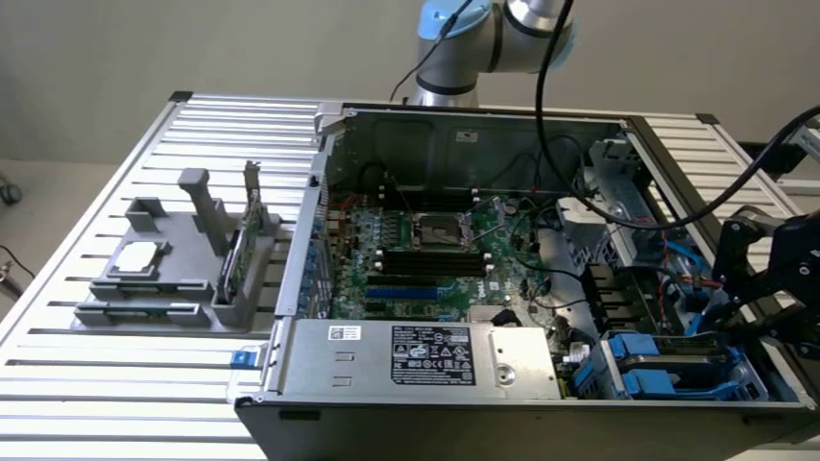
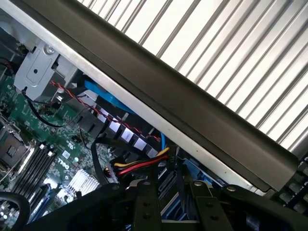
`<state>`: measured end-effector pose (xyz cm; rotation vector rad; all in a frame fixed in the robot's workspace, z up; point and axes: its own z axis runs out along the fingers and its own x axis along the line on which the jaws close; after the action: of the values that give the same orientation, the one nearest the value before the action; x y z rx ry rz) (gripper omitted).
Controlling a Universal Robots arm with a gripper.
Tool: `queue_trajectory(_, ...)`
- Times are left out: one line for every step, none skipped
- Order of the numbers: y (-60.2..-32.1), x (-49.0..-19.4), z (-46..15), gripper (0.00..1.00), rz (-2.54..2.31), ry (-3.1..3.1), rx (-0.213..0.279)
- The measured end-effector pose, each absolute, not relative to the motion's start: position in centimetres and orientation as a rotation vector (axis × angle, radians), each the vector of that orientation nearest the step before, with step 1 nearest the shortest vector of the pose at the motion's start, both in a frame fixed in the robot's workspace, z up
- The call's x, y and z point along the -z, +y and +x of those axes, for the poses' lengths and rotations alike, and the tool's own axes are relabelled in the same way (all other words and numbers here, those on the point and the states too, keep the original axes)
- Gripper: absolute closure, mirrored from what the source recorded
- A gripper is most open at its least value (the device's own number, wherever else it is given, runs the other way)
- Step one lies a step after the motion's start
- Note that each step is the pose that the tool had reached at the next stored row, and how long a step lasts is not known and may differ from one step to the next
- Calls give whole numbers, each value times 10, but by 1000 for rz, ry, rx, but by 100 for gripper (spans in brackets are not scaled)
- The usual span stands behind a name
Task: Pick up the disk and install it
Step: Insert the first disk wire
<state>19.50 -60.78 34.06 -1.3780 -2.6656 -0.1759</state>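
The silver-grey rectangular hard drive (image 1: 686, 363), framed by a bright blue plastic carrier, lies low in the drive bay at the near corner of the open computer case, on the exterior view's right. Its blue rails edge a dark top face.
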Motion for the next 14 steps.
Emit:
queue_trajectory(-608,-340,195,69,-1378,-2665,178)
queue_trajectory(-608,-340,195,69,-1377,-2664,180)
queue_trajectory(-608,-339,195,69,-1377,-2663,182)
queue_trajectory(-608,-339,195,69,-1377,-2663,184)
queue_trajectory(-607,-339,195,69,-1376,-2662,186)
queue_trajectory(-607,-338,195,69,-1376,-2662,187)
queue_trajectory(-607,-338,195,69,-1375,-2661,189)
queue_trajectory(-606,-338,195,69,-1375,-2660,190)
queue_trajectory(-606,-337,195,69,-1375,-2660,191)
queue_trajectory(-605,-337,195,69,-1375,-2660,192)
queue_trajectory(-605,-337,196,69,-1374,-2660,193)
queue_trajectory(-605,-337,196,69,-1374,-2660,193)
queue_trajectory(-604,-336,196,69,-1374,-2660,193)
queue_trajectory(-604,-336,196,69,-1374,-2659,193)
